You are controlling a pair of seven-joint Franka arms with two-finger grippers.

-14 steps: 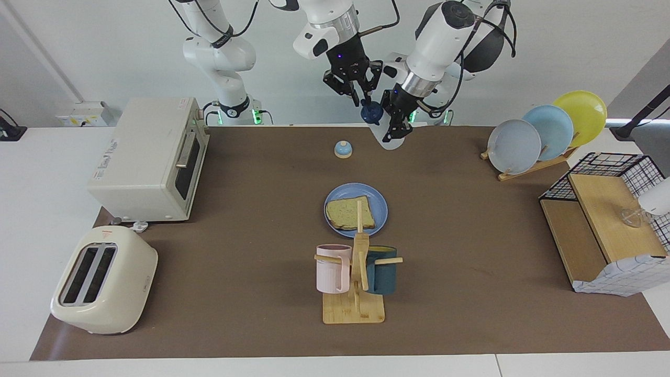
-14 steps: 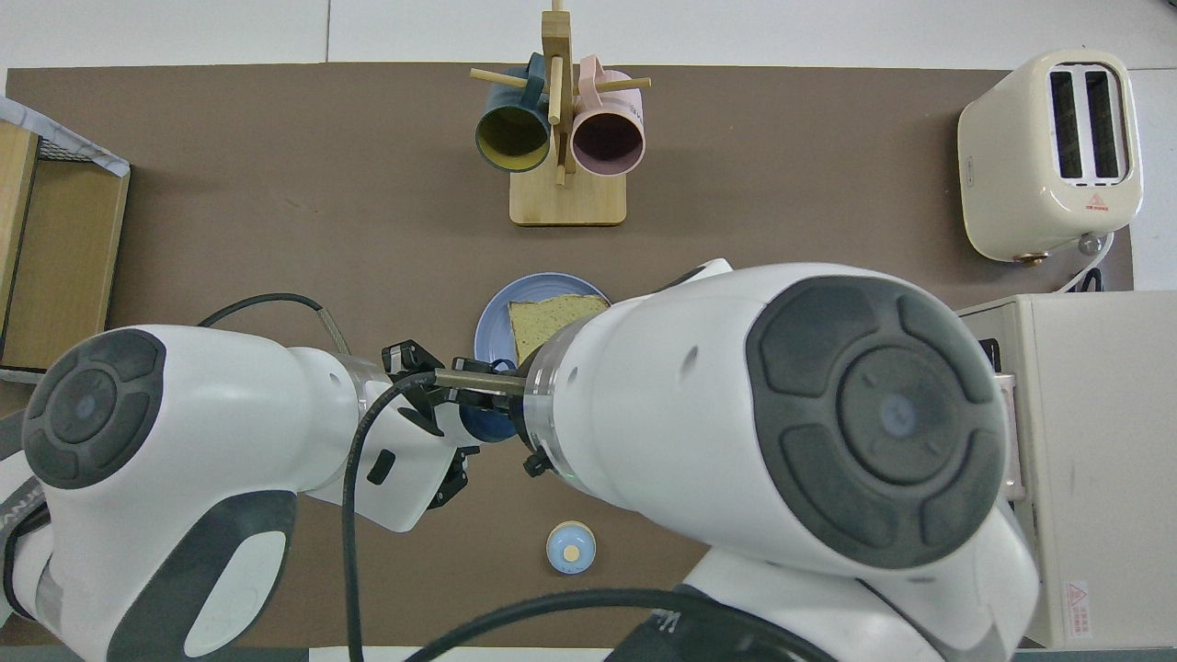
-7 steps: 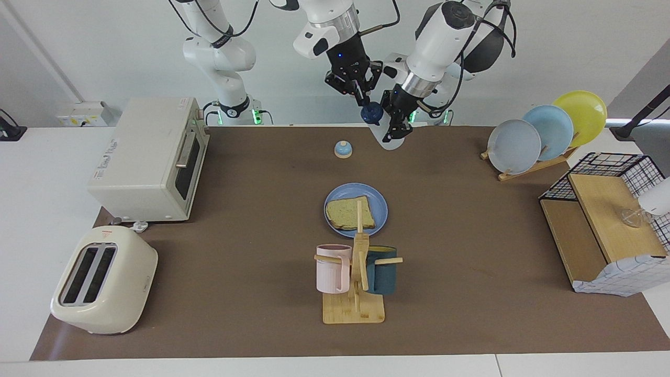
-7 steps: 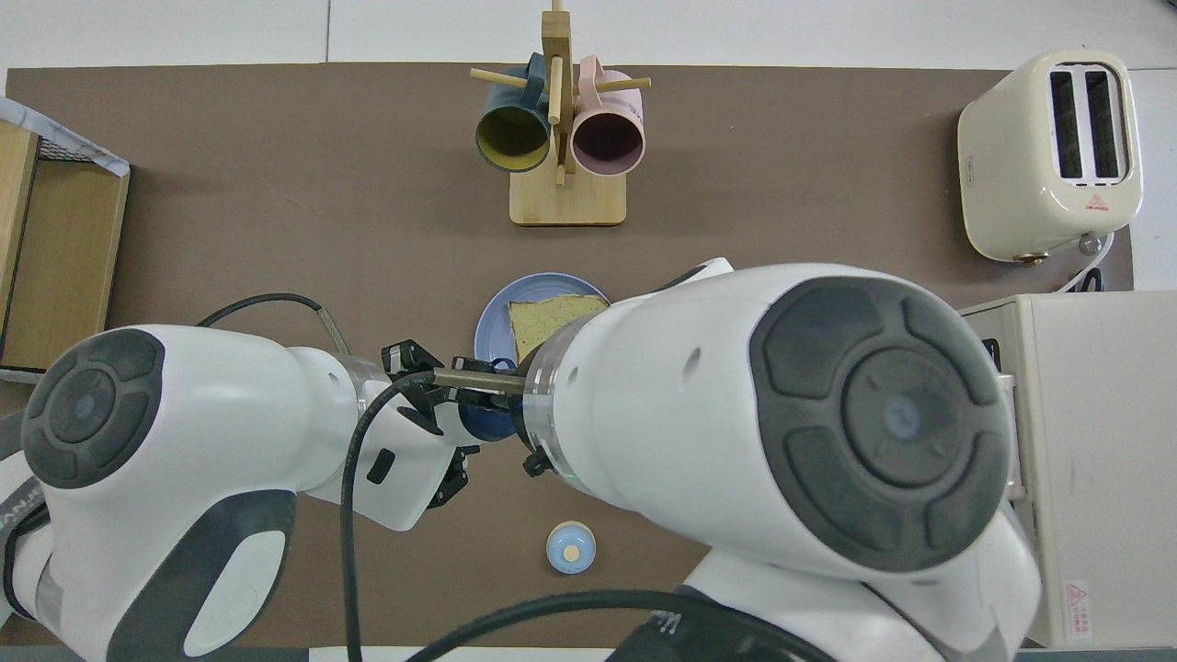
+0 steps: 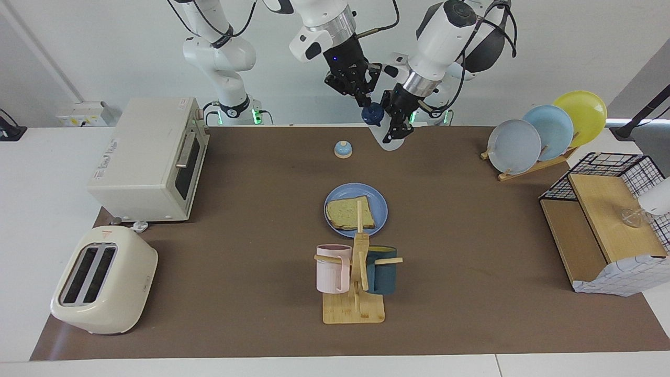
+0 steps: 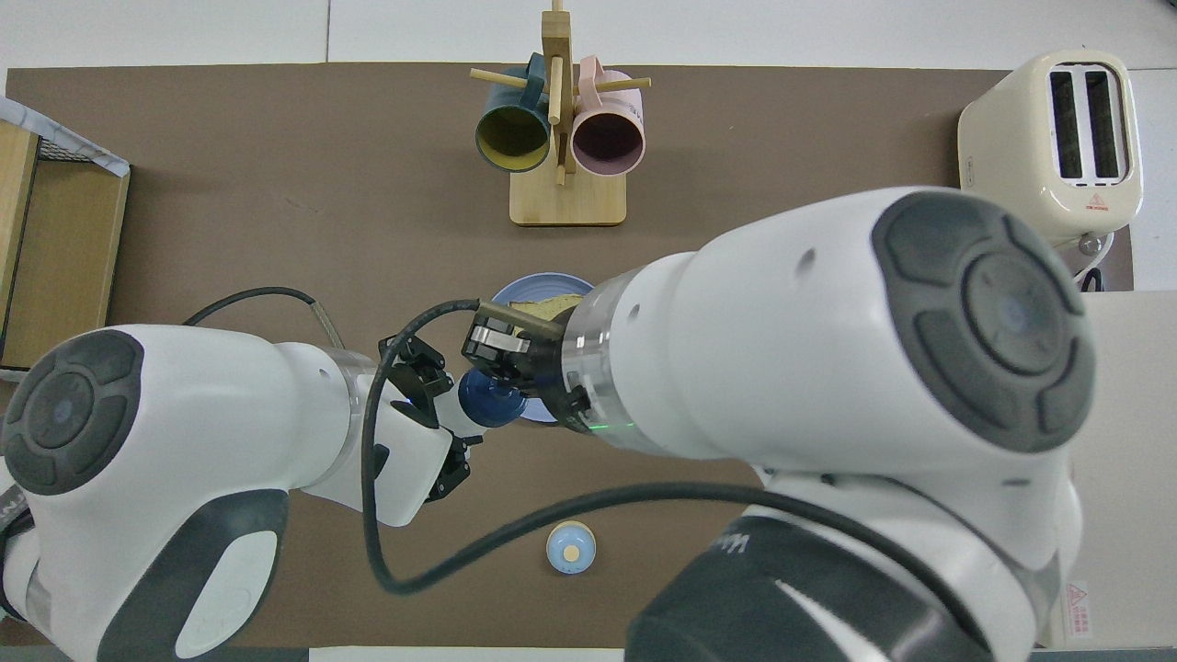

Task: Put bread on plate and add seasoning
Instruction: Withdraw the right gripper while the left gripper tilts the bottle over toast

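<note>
The bread lies flat on the blue plate in the middle of the mat; the overhead view shows only a strip of the plate. The seasoning, a whitish bottle with a navy cap, hangs tilted in the air over the mat near the plate. My left gripper is shut on the bottle's body. My right gripper points down at the cap, its fingertips closed on the cap's top.
A small blue bell sits on the mat beside the raised bottle. A wooden mug rack stands farther out than the plate. Toaster and oven fill the right arm's end; plate rack and wire shelf the left arm's end.
The right gripper's fingers closed in on the cap, and its wrist turned and swung outward in the overhead view. The left gripper and bottle stayed almost still.
</note>
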